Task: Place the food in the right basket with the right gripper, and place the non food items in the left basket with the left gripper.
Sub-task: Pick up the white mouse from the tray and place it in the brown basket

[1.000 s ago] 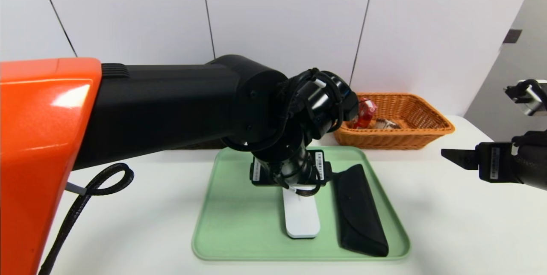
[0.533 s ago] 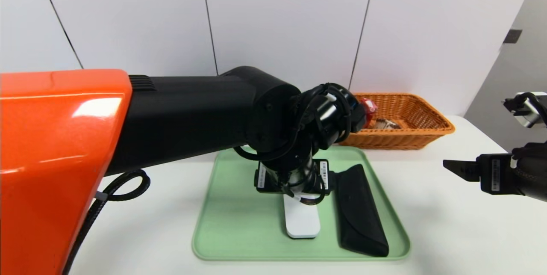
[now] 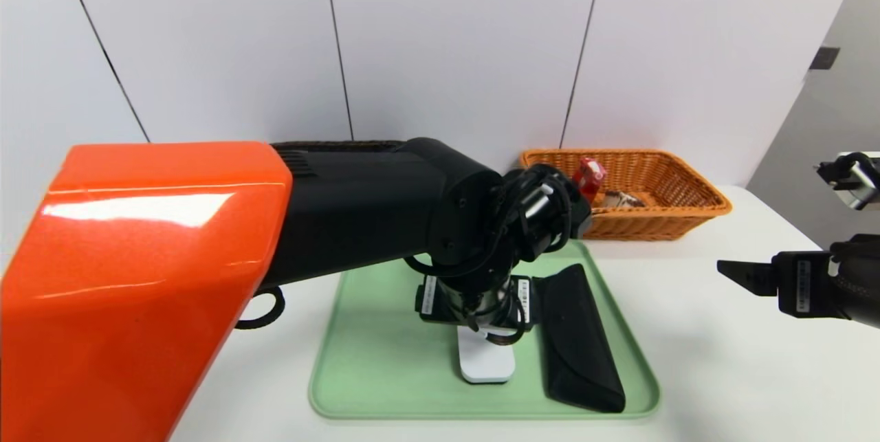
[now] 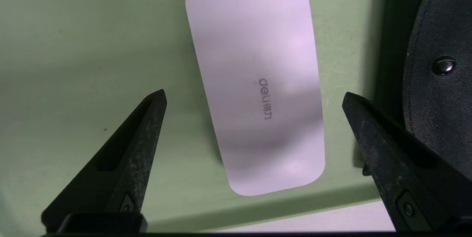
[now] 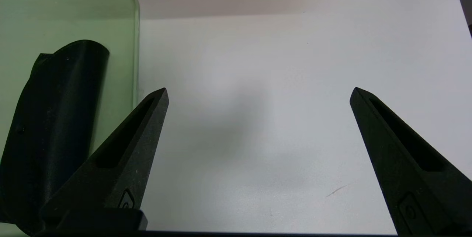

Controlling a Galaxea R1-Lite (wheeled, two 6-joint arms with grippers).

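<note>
Left pincer over white case on green tray, black pouch alongside, right pincer above table

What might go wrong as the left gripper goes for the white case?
The left gripper's open fingers straddle the white case, but one tip sits near the black pouch and might snag it. The case lies flat on the green tray, so closing too high could slip off its rounded edges.
</note>
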